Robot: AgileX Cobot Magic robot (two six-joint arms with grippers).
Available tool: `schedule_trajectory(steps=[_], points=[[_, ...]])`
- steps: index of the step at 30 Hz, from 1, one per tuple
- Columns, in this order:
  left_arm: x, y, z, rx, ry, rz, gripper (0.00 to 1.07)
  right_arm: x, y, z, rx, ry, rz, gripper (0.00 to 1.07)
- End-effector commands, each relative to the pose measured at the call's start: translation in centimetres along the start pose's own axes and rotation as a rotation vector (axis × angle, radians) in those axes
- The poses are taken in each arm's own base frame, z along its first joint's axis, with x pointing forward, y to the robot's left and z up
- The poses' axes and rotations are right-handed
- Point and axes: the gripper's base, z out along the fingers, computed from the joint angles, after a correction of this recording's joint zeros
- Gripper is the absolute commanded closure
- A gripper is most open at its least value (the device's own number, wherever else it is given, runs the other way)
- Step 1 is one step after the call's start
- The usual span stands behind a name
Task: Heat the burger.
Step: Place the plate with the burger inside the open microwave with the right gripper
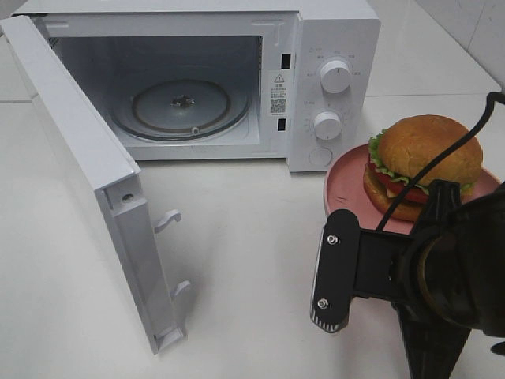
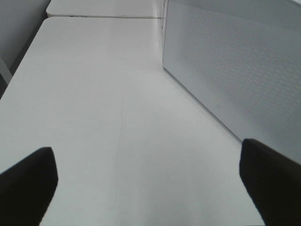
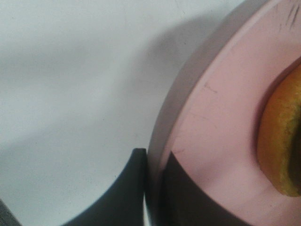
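Two fingers (image 3: 127,188) of the right gripper (image 3: 153,162) pinch almost shut on the rim of the pink plate (image 1: 341,189). The burger (image 1: 426,158) sits further in on that plate, clear of the fingers, outside the microwave (image 1: 335,39) and just beside its dial side. The step in hand looks like the carry. Next, the plate needs to be kept level, brought round to the microwave's open front and set on its glass turntable (image 1: 181,106). The left gripper (image 2: 148,176) is spread wide and empty beside the microwave's door (image 2: 235,70).
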Motion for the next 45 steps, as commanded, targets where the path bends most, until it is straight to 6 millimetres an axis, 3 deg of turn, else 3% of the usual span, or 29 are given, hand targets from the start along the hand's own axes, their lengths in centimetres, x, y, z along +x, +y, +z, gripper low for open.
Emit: schedule_trajectory(steps=[1, 24, 33, 40, 45], points=[[0.2, 0.0, -0.2, -0.004, -0.015, 0.0, 0.09, -0.4, -0.3, -0.1, 0.041, -0.055, -0.157, 1.07], [0.2, 0.0, -0.2, -0.004, -0.015, 0.0, 0.09, -2.1, -0.3, -0.4, 0.091, -0.24, -0.5, 1.07], [0.2, 0.0, -0.2, -0.004, -0.015, 0.0, 0.09, -2.6, 0.1, -0.5, 0.074, -0.309, -0.523, 1.07], [0.2, 0.0, -0.2, -0.004, -0.015, 0.0, 0.09, -2.4, -1.2, 0.2, 0.099, -0.306, -0.668, 1.07], [0.2, 0.0, -0.2, -0.004, -0.015, 0.0, 0.09, -2.6, -1.8, 0.5, 0.087, -0.373, -0.661, 1.07]])
